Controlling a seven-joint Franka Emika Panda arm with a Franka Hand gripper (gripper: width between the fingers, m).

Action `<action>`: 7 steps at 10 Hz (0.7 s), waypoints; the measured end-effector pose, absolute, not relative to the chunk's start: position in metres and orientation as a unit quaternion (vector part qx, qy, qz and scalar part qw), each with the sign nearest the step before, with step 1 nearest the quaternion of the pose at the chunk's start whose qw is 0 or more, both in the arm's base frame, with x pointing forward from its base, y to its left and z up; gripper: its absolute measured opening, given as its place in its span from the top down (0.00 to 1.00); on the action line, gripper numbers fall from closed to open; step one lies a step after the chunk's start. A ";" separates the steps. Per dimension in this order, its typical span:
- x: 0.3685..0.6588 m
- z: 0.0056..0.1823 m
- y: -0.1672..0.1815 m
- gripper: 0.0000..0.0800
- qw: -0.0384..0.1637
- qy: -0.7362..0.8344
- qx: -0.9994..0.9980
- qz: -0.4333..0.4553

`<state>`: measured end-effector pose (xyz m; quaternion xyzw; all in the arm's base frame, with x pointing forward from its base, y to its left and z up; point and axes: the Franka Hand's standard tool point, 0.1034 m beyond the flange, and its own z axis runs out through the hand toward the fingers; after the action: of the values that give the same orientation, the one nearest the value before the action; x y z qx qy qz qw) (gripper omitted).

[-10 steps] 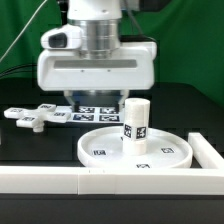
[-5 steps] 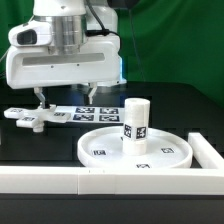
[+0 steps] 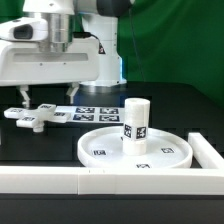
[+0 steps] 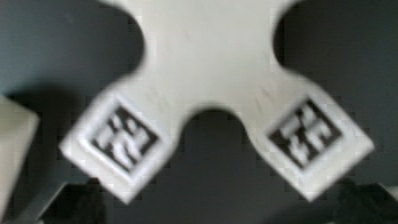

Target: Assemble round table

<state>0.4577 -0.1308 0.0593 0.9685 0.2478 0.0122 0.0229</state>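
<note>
The flat cross-shaped piece [image 3: 35,117] lies on the black table at the exterior view's left. It fills the wrist view [image 4: 205,70], with two marker tags showing on its arms. My gripper [image 3: 47,95] hangs just above it, open and empty, its fingers [image 3: 22,96] spread wide. In the wrist view the gripper [image 4: 217,205] shows only as dark fingertips [image 4: 71,200] at the corners. The large round disc [image 3: 160,152] lies at the front right. The short cylindrical leg [image 3: 135,120] stands upright on it.
The marker board [image 3: 95,112] lies flat behind the disc, between it and the cross piece. A long white border wall [image 3: 100,182] runs along the front and turns up the exterior view's right side [image 3: 210,152].
My gripper has moved to the exterior view's left, from above the marker board and disc to above the cross-shaped piece. The parts have not moved.
</note>
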 end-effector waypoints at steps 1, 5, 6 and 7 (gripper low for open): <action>0.451 0.060 -0.138 0.19 0.023 0.238 0.971 0.011; 0.450 0.058 -0.137 0.19 0.023 0.239 0.971 0.009; 0.441 0.053 -0.143 0.19 0.025 0.236 0.971 0.008; 0.433 0.047 -0.149 0.19 0.023 0.236 0.971 0.001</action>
<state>0.4331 -0.1490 0.0473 0.9715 0.2360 0.0015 0.0232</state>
